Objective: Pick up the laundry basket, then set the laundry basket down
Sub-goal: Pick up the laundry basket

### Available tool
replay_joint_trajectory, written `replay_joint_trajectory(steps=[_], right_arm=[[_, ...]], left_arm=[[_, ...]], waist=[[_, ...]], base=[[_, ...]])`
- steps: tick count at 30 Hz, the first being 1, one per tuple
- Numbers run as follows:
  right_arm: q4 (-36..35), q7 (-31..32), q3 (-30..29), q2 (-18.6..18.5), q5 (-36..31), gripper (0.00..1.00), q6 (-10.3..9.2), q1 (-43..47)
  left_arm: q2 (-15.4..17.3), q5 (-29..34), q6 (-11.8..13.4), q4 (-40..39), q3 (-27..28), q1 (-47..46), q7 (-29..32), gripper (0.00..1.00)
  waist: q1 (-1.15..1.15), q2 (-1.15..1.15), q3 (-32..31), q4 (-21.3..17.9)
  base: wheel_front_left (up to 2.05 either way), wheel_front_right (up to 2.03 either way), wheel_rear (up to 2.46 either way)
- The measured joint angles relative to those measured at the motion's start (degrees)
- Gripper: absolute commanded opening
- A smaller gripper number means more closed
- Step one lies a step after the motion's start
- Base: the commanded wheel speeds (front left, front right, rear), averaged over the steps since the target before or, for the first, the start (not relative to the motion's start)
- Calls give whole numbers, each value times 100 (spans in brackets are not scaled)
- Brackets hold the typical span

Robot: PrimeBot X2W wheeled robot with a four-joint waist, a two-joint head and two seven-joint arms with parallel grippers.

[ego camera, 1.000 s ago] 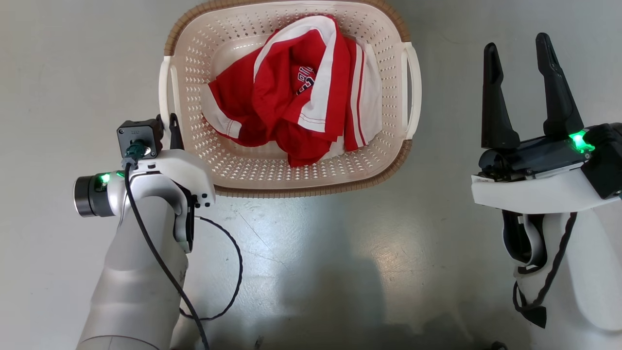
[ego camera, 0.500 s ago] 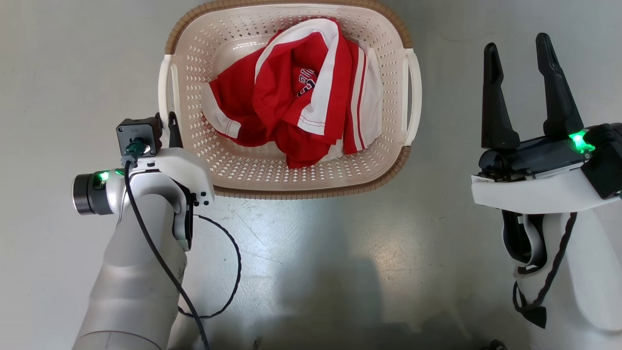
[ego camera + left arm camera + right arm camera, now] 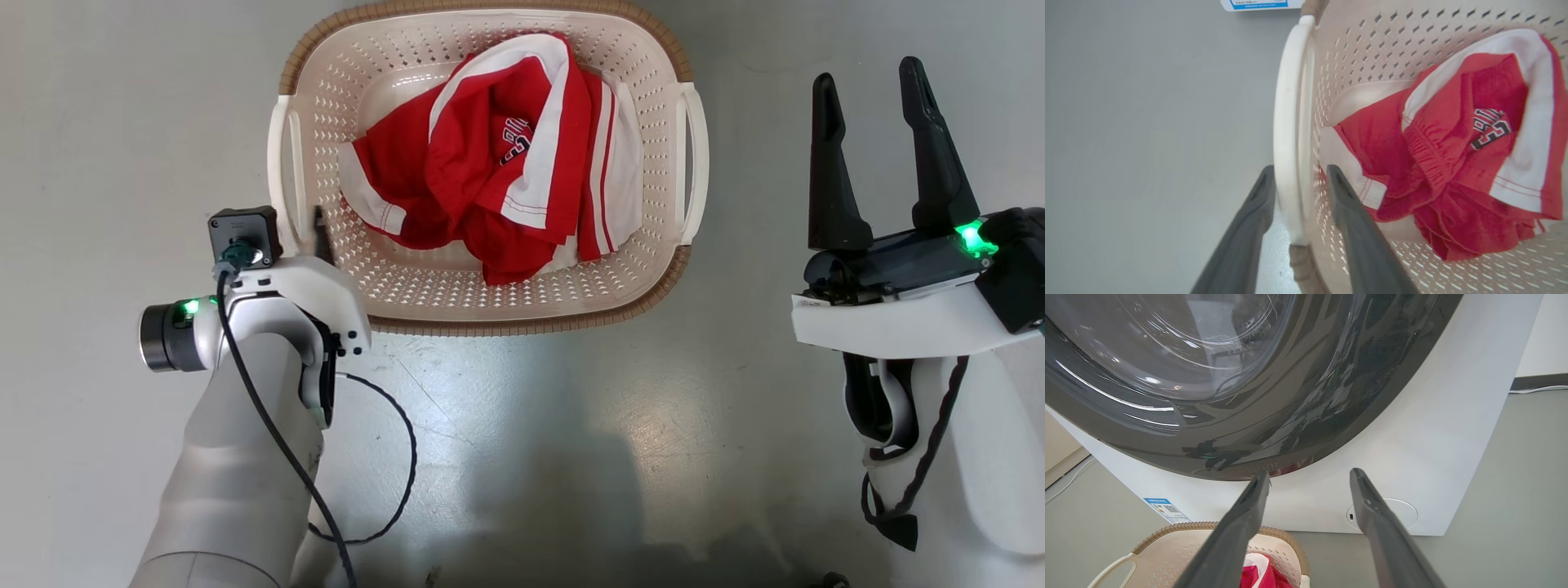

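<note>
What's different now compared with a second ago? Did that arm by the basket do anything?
The left gripper slid sideways toward the small cream perforated plastic laundry basket. Its dark fingers now straddle the white side handle, one inside the wall, no longer clamped. The basket itself barely shifted. The right gripper, open, and the red-and-white garment look unchanged.

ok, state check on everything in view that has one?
laundry basket: upright on the floor, loaded
red and white garment: crumpled inside the basket
left gripper: open, fingers astride the left handle, not clamped
right gripper: open, empty, beside the basket
washing machine door: looks shut
</note>
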Motion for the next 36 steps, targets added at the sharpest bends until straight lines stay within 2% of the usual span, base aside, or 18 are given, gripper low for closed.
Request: replay_joint_trajectory(steps=[11, 18, 27, 36], right_arm=[[29, 0, 1, -1, 0, 100, 0, -1], [82, 0, 4, -1, 36, 100, 0, 1], [226, 0, 36, -1, 41, 100, 0, 10], [419, -14, 44, 0, 99, 100, 0, 131]], left_arm=[[-13, -43, 51, -78, 16, 2, 0, 100], [1, -38, 91, -455, 49, 40, 0, 100], [3, 111, 30, -1597, -21, 466, 0, 100], [5, 156, 46, -3163, -115, 1446, 0, 100]], waist=[[0, 0, -72, 11], [0, 0, -203, 31], [0, 0, -579, 76], [0, 0, -1170, 102]], base=[[0, 0, 0], [0, 0, 0], [0, 0, 0], [0, 0, 0]])
